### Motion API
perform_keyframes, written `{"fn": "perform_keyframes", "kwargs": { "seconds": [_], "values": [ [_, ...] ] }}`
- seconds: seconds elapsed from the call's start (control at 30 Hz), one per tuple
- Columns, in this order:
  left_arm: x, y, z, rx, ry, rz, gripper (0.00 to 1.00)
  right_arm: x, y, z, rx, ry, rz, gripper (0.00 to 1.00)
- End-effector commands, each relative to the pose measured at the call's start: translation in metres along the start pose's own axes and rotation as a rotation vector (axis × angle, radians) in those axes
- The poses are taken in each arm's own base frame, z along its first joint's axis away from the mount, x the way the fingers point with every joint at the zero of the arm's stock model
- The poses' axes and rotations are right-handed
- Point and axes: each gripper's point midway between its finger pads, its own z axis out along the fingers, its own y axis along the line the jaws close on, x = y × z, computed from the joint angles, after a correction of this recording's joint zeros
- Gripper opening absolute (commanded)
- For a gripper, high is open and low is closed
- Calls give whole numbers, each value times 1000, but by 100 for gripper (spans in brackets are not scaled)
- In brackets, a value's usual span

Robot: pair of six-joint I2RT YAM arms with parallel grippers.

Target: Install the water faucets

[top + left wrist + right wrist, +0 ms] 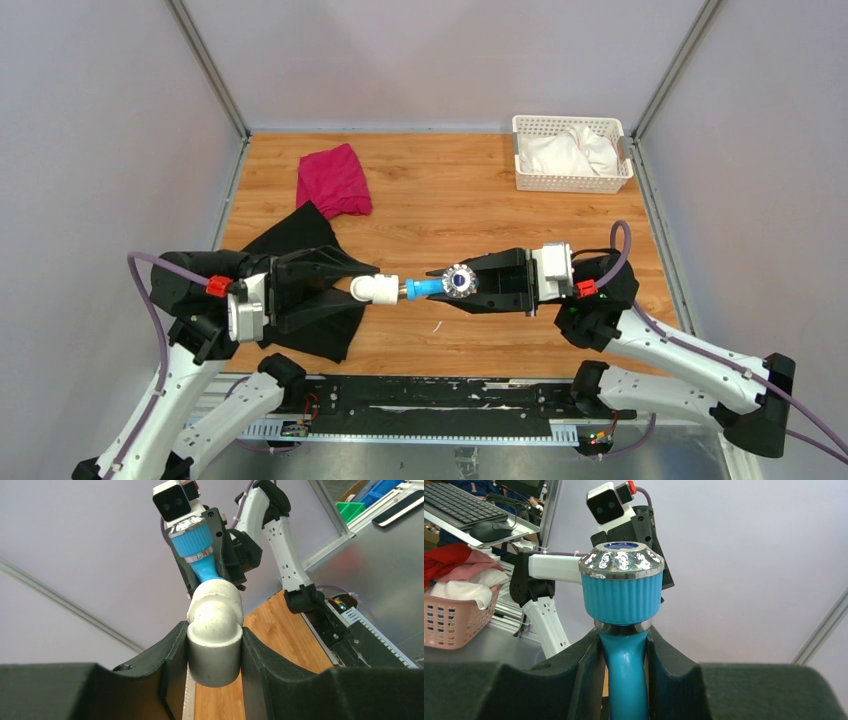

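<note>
**Inspector A:** We begin at the left. What do we record there?

**Inspector B:** We record a black cloth (300, 245) spread on the table (450, 200) under and beside the left arm, with a magenta cloth (334, 180) bunched just behind it, towards the back wall.

**Inspector A:** And the tool on that side?

**Inspector B:** We find the left gripper (368, 289) pointing right, its jaws pressed against both sides of a white pipe fitting (215, 630). The fitting's rounded elbow projects past the fingertips.

**Inspector A:** Where do we place the faucet?

**Inspector B:** We place the faucet (425, 288) near the front middle of the table, lying level between the two arms and held above the wood. Its narrow end meets the open mouth of the fitting, with a short silvery section at the joint. We cannot tell how far it is seated.

**Inspector A:** The right side?

**Inspector B:** We note the right gripper (624, 652) pointing left, pinching the blue stem just below the knob (621, 562), which is ribbed blue with a bright faceted cap. The jaws touch the stem on both sides.

**Inspector A:** Anything further right?

**Inspector B:** We log a white basket (527, 182) at the far right corner, well apart from both arms, holding crumpled white fabric (565, 150)
</note>
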Motion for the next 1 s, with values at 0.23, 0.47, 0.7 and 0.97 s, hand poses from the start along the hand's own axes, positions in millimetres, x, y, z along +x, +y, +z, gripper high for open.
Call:
{"fn": "perform_keyframes", "kwargs": {
  "seconds": [0.23,0.47,0.7,0.97],
  "values": [
    [5,1,1,-8,1,-10,0,-2,-11,11,70,-20,-44,0],
    [6,8,0,-54,9,6,0,9,-12,13,126,-13,-12,0],
    [9,20,0,-119,21,19,0,17,-20,7,203,0,35,0],
    [15,19,1,-115,8,6,0,24,-15,8,193,31,125,0]
  ]
}}
